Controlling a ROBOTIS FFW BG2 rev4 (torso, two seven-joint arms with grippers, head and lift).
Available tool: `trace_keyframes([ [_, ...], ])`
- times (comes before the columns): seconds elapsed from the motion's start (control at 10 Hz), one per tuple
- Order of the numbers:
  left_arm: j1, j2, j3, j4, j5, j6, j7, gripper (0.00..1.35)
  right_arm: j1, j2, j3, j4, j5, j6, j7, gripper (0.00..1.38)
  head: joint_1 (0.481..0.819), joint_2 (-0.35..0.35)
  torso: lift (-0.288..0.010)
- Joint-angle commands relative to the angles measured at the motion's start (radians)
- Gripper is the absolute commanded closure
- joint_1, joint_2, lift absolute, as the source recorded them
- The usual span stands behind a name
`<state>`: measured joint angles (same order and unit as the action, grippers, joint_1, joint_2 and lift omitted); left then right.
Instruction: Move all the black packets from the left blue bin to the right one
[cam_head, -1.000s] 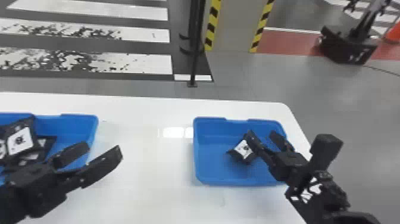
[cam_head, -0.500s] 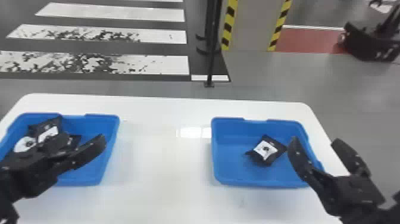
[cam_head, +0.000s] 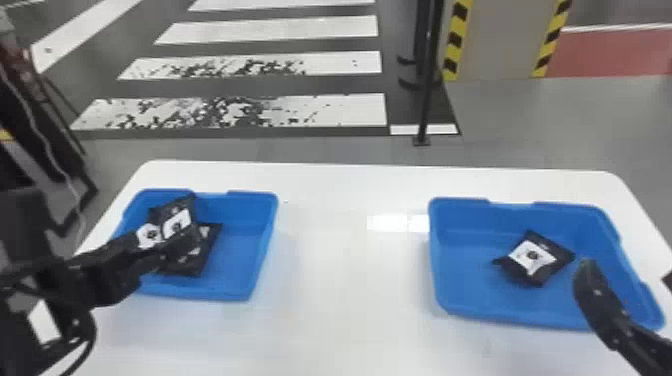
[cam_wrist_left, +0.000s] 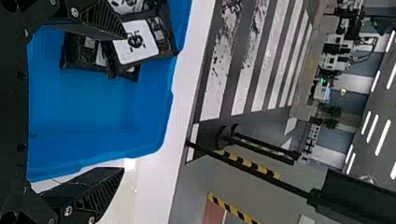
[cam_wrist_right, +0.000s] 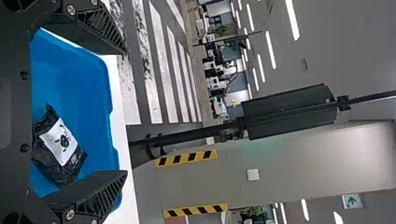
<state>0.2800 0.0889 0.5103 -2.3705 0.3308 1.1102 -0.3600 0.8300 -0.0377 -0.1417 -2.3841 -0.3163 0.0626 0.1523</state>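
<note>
Left blue bin (cam_head: 232, 267), by table's (cam_head: 340, 285) left edge: shiny black packets (cam_head: 192, 265) heaped, overlapping; left claw (cam_wrist_left: 124, 103) wide open over bin, probably lining up a pinch. Right blue bin (cam_head: 462, 280), near right edge: one crinkled packet (cam_head: 542, 275), flattish, white label (cam_head: 529, 256); right claw (cam_wrist_right: 126, 113) open at bin's near right corner, likely parked clear.
</note>
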Motion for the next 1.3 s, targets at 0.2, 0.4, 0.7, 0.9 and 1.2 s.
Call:
trace_keyframes([
  [0.2, -0.113, 0.017, 0.02, 0.18, 0.012, 0.009, 0.081, 0.16, -0.013, -0.01, 0.024, 0.012, -0.025, 0.031, 0.01, 0.13, 0.695, 0.178, -0.15],
  [0.4, -0.199, 0.046, 0.016, 0.32, 0.02, 0.006, 0.102, 0.16, -0.013, -0.011, 0.024, 0.017, -0.037, 0.045, 0.015, 0.13, 0.695, 0.211, -0.15],
  [0.7, -0.314, 0.083, 0.0, 0.501, 0.024, -0.008, 0.13, 0.18, -0.025, -0.011, 0.024, 0.029, -0.047, 0.06, 0.024, 0.14, 0.695, 0.24, -0.15],
  [0.9, -0.376, 0.109, -0.032, 0.592, 0.034, -0.003, 0.136, 0.18, -0.027, -0.011, 0.024, 0.034, -0.055, 0.065, 0.029, 0.14, 0.695, 0.239, -0.15],
  [1.2, -0.435, 0.118, -0.056, 0.698, 0.04, 0.043, 0.144, 0.3, -0.04, -0.011, 0.024, 0.051, -0.073, 0.077, 0.041, 0.14, 0.695, 0.227, -0.15],
])
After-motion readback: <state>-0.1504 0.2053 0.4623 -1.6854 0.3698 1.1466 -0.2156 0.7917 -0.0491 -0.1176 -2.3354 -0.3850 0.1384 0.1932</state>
